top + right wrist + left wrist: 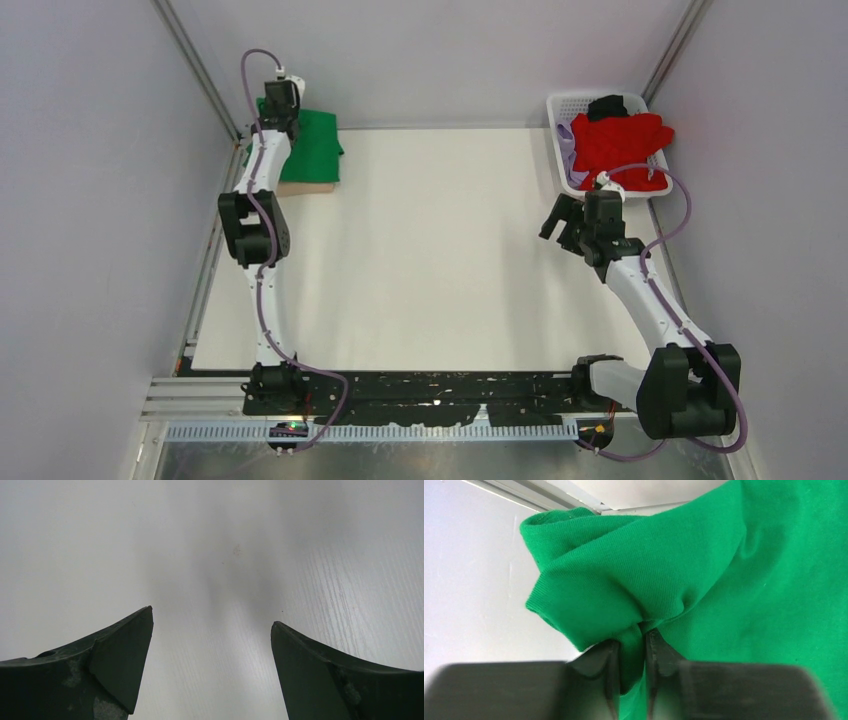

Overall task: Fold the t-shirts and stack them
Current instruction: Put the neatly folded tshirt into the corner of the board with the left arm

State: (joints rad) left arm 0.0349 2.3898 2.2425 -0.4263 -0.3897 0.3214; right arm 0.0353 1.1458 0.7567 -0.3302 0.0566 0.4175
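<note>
A bright green t-shirt [315, 145] lies folded at the far left corner on top of a tan shirt [305, 188], whose edge shows beneath it. My left gripper [281, 108] is over its far left edge, shut on a bunched fold of the green t-shirt [704, 580] in the left wrist view, cloth pinched between the fingers [610, 665]. A red t-shirt [620, 145] is heaped in the white basket [560, 150] at the far right, with lilac cloth [567, 140] and a black garment [608, 105]. My right gripper [560, 215] is open and empty over the bare table [215, 570].
The grey side walls and metal frame posts stand close to both the green shirt and the basket. The white tabletop [430, 250] spreads between the two arms. A black base rail [430, 385] runs along the near edge.
</note>
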